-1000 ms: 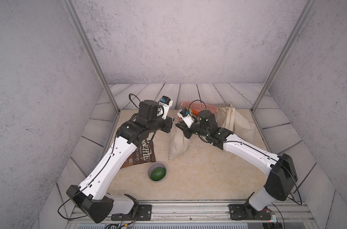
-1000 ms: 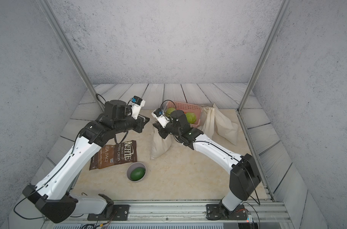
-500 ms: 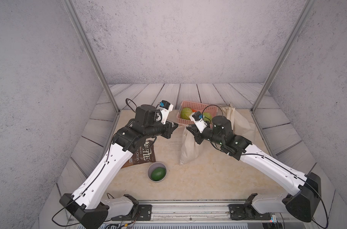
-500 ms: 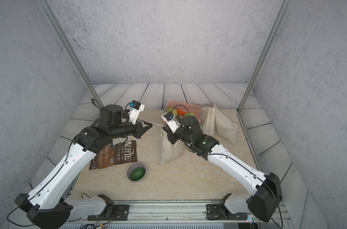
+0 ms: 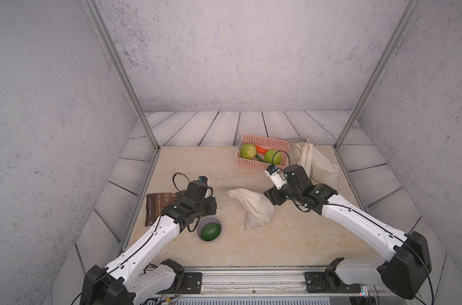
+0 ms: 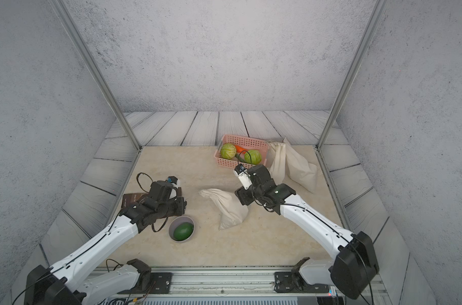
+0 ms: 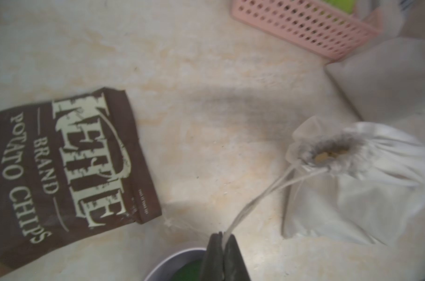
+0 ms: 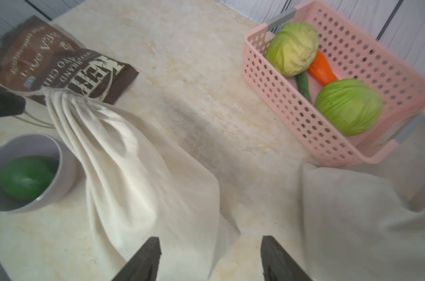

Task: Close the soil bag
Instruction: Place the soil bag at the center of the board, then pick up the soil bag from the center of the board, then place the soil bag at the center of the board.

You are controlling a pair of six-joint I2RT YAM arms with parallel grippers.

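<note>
Beige marbled tabletop, grey walls, plank surround.

- Soil bag [image 5: 253, 206]: cream cloth, centre of the frame in both top views. Half a second ago it stood upright between both grippers; it now leans over, neck pointing to the frame's left.
- Bag mouth [image 7: 328, 153]: gathered to a small puckered hole, with a speck of brown contents showing. Nearly shut, not fully.
- Drawstring [image 7: 262, 192]: taut, running from the mouth to the left gripper.
- Left gripper [image 7: 222, 239]: clenched on the drawstring and drawn back toward the lower left since the earlier view.
- Right gripper [image 8: 210, 245]: jaws newly spread with nothing between them, at the bag's lower corner; it has let go.
- Judgement: the cinch is largely made. With no counter-hold, more pulling would likely drag the bag rather than tighten it.
- Other items: chip bag [image 5: 158, 206], bowl [image 8: 66, 167] holding an avocado, pink basket [image 5: 266, 141] of vegetables, second cloth bag [image 5: 319, 163].
</note>
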